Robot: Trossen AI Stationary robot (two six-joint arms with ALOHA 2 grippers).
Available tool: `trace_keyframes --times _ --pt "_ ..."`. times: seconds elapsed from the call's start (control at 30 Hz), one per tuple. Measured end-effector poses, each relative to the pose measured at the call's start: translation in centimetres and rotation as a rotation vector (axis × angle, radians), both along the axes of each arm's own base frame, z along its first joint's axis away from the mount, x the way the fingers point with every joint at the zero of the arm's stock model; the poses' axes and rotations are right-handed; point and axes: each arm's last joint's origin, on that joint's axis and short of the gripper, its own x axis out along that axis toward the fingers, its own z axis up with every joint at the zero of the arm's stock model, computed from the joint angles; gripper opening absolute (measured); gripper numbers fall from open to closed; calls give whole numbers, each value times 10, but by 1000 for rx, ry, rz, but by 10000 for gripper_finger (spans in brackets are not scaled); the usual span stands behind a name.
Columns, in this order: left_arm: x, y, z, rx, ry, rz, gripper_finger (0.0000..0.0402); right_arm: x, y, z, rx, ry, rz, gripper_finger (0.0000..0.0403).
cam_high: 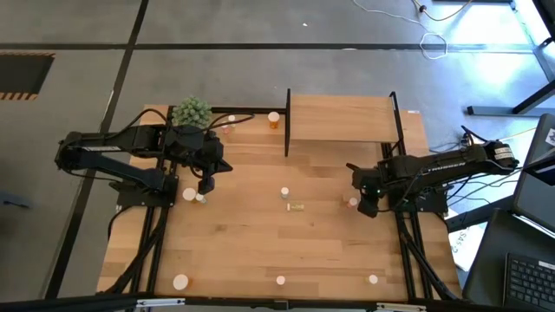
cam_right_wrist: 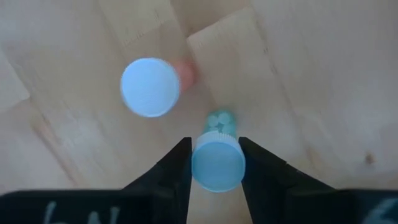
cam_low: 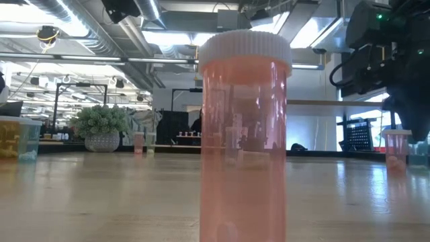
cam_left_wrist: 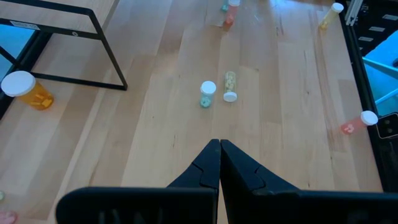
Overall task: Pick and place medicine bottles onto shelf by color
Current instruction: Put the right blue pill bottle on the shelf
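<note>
Fingers of right gripper (cam_right_wrist: 214,163) clamped on small green bottle (cam_right_wrist: 217,158), round pale cap, upright on wood tabletop (cam_high: 260,243) near shelf (cam_high: 340,119) (light board, thin black posts). Pink bottle (cam_right_wrist: 152,87) just beside; seen clearly in wrist and low views. Left gripper (cam_left_wrist: 220,163) closed, empty, over table's left side.

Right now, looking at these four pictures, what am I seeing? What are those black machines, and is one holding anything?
Two robot arms work at a wooden table. One picture looks straight down from above, one sits at table height right behind a pink bottle, and two ride on the arms' wrists. Small medicine bottles lie scattered about, waiting to be sorted onto the shelf. The right gripper has closed on a green bottle, with a pink one beside it. The left gripper is shut, holding nothing.
</note>
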Motion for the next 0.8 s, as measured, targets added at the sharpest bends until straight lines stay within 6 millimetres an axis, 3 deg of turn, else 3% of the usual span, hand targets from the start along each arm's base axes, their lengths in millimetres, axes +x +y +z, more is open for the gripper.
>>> trace_keyframes --times 0.13,0.33,0.57,0.8 --pt "0 0 0 0 0 0 0 -1 0 4 19 26 -20 117" --pt "0 0 0 0 0 0 0 6 0 26 -5 -12 -20 118" --pt "2 0 2 0 -30 0 0 9 -2 61 -87 -35 -41 118" --pt "10 0 18 49 -209 -27 0 8 -7 105 -136 -69 -147 119"
